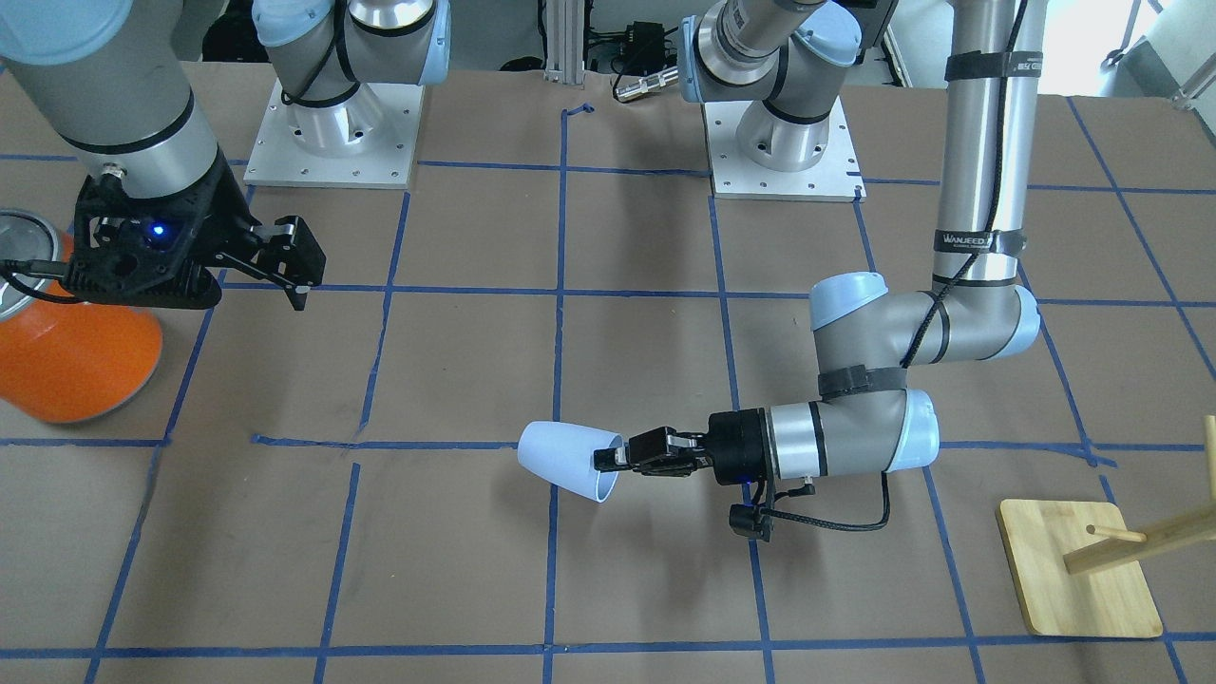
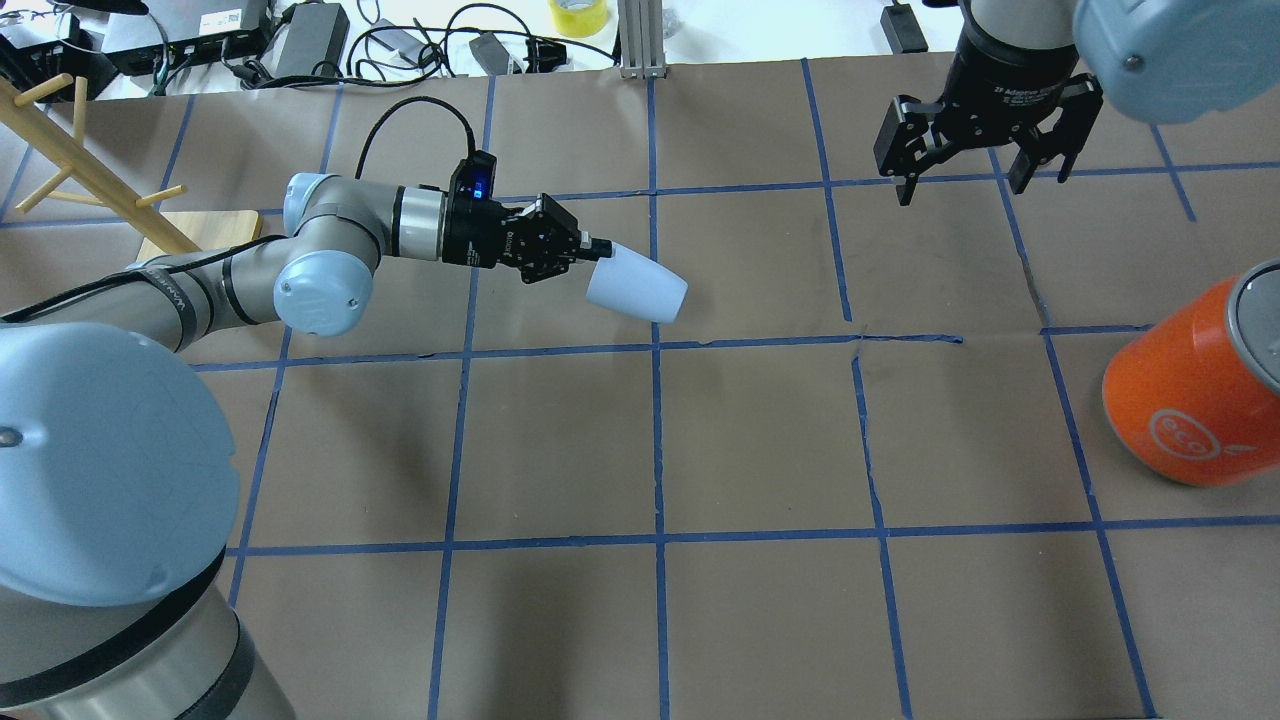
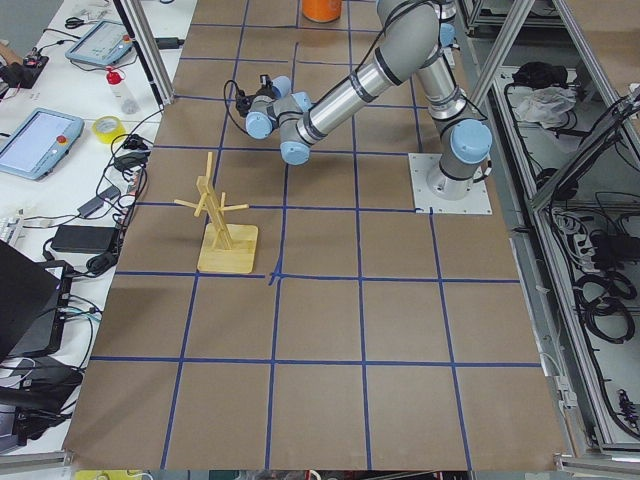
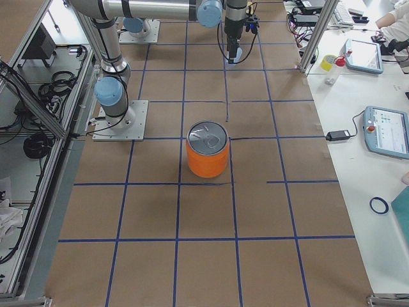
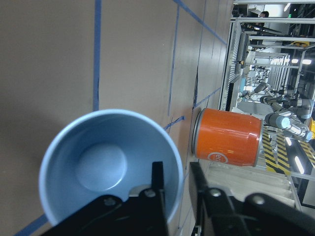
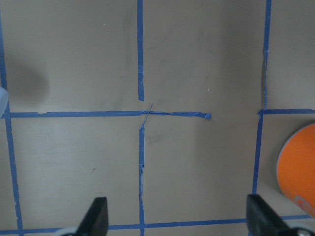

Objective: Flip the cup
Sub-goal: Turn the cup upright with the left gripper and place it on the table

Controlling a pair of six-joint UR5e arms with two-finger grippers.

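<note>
1. At the far left of the overhead view, a wooden rack (image 1: 1073, 570) with slanting pegs is being carried by the brown surface (image 2: 760, 440), which is being crossed by blue tape lines (image 2: 657, 440) in a grid.
2. Just beside the rack, the left arm (image 2: 345, 210) is being stretched low and nearly level over the surface, toward its middle.
3. The left claw (image 2: 597, 249) is being pressed onto the rim of the cup. In the left wrist view, one finger (image 5: 157, 196) is being shown inside the mouth and the other outside the wall.
4. The cup (image 2: 640, 285) is being held on its side near the middle of the surface, close to a tape crossing. Its mouth is being turned toward the claw and its narrower closed end is being pointed away from it. It is being held clear of the surface.
5. Further right, the right claw (image 2: 985, 185) is being held above the surface with its fingers spread wide and pointing down. Nothing is being gripped between them.
6. At the far right, an orange container (image 2: 1190, 400) with a silver top is being borne upright by the surface, well apart from the cup.
</note>
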